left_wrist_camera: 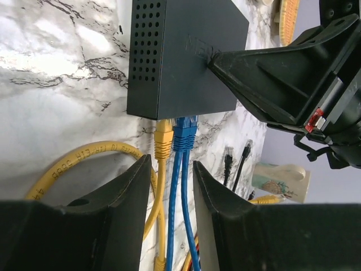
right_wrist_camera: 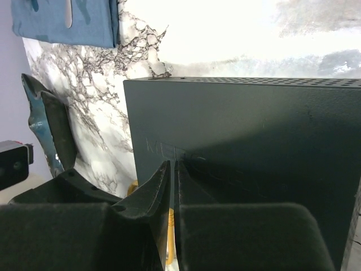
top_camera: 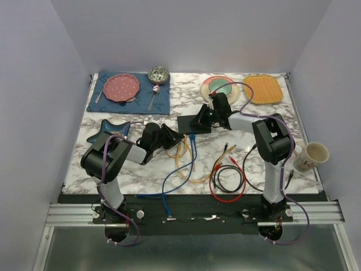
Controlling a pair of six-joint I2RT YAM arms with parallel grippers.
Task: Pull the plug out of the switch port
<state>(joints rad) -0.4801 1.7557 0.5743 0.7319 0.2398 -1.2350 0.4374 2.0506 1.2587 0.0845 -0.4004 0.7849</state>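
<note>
One big marble tabletop point(top_camera: 113, 164), glossy and veined, with the switch point(left_wrist_camera: 186, 62) near the middle. It's a flat matte-black box with rows of vent holes punched in its side. The right pincer point(right_wrist_camera: 173, 168) is pinched narrow, tips pressing on the lid, which I reckon pins it. The left pincer point(left_wrist_camera: 172, 162) is part open, straddling the cords below the ports. I'd grab the hard moulded plug, not the rubbery cord, and pull straight out. The yellow plug point(left_wrist_camera: 163, 135) and blue plugs point(left_wrist_camera: 184, 132) sit snug together, so aim carefully.
</note>
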